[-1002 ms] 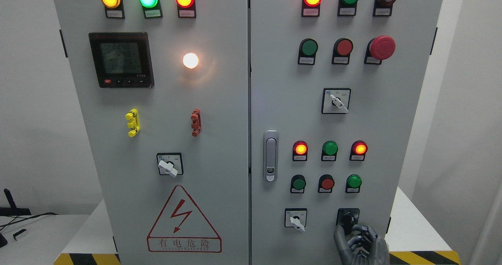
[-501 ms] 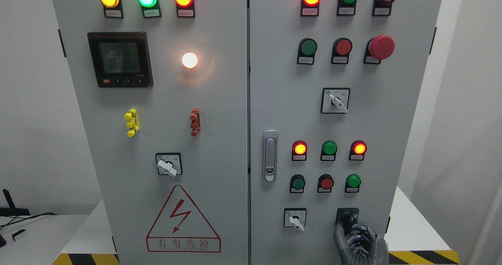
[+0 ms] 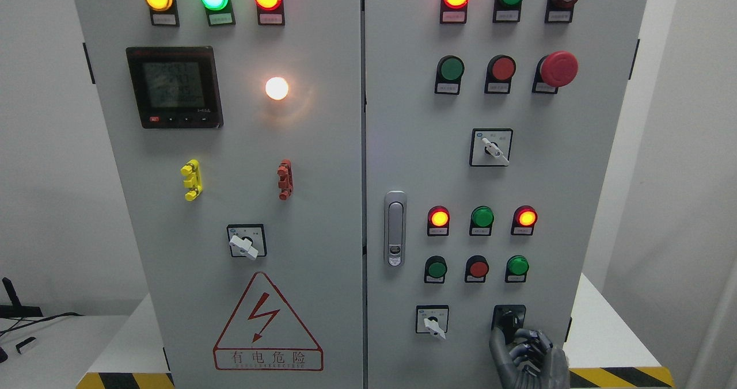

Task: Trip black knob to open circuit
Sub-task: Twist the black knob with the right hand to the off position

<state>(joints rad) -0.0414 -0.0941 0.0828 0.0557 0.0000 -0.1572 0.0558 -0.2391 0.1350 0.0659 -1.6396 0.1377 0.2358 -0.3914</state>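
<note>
On the tall grey metal cabinet (image 3: 322, 205), the small white-handled selector switch (image 3: 432, 322) sits low on the right door, and just to its right is the black rotary knob (image 3: 509, 320) on its square black plate. The right hand (image 3: 527, 357), grey and jointed, has fingertips at the knob's lower edge, though whether they clamp it I cannot tell. A firm pinch and a clean twist would serve best; the wrist is cut off below and the knob's pointer is indistinct.

Single head view, close and square-on to the grey cabinet (image 3: 322, 164), angled slightly downward.
</note>
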